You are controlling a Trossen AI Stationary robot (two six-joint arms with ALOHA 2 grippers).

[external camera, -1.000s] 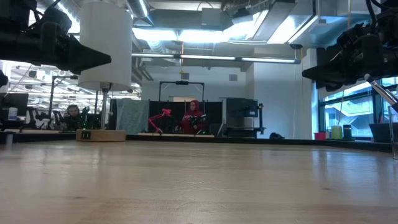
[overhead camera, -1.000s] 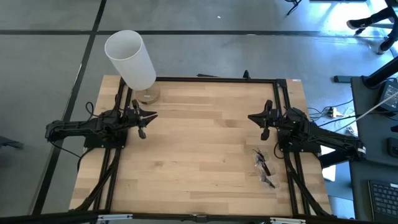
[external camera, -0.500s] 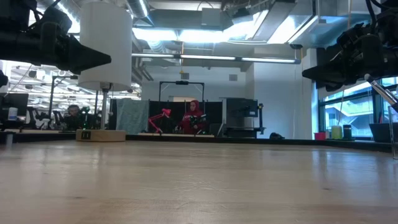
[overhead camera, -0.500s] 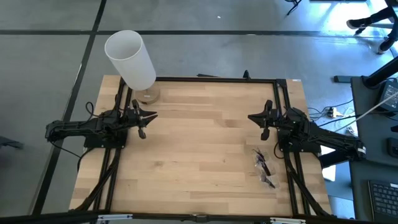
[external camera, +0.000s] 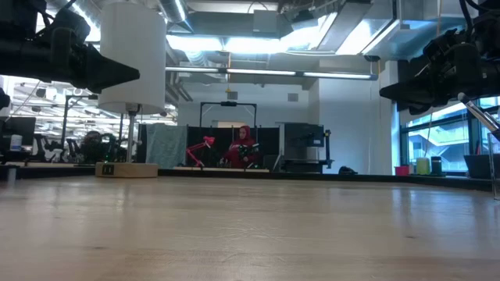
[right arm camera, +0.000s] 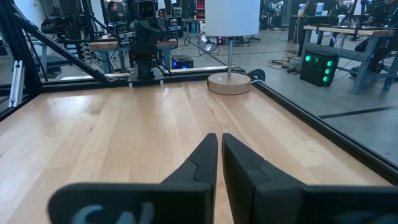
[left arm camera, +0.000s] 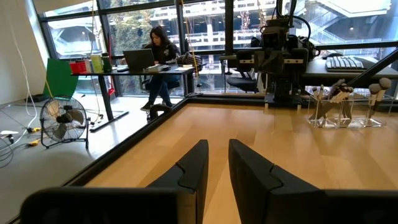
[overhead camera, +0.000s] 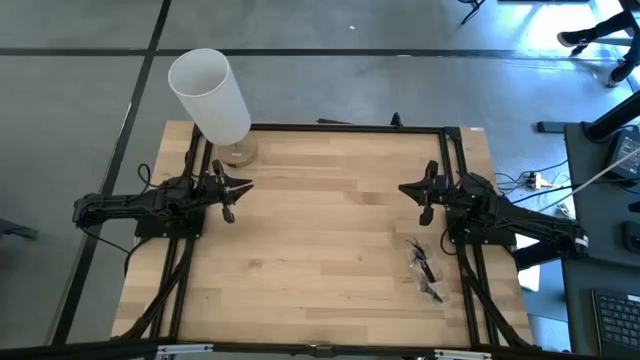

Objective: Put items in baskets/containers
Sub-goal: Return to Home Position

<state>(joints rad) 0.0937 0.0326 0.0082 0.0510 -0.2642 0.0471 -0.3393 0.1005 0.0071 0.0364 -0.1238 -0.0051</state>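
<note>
You have both arms parked at the table (overhead camera: pixel 320 240) sides, brushes (overhead camera: pixel 424 270) standing near your right gripper (overhead camera: pixel 405 188).

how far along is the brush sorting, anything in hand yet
Done, it appears: the brushes stand upright in the clear container near the table's right edge. In hand: nothing; the left gripper and right gripper are shut, empty, above the table. Left: no loose brushes visible.

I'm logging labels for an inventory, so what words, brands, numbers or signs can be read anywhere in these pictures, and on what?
None can be read.
Round wooden lamp base: a small dark label with pale marks, too small to read.
Dark box with green lights: lights only, no legible text.
Light wooden table, tall white cylinder shade, clear container of dark-handled makeup brushes: no text visible.
</note>
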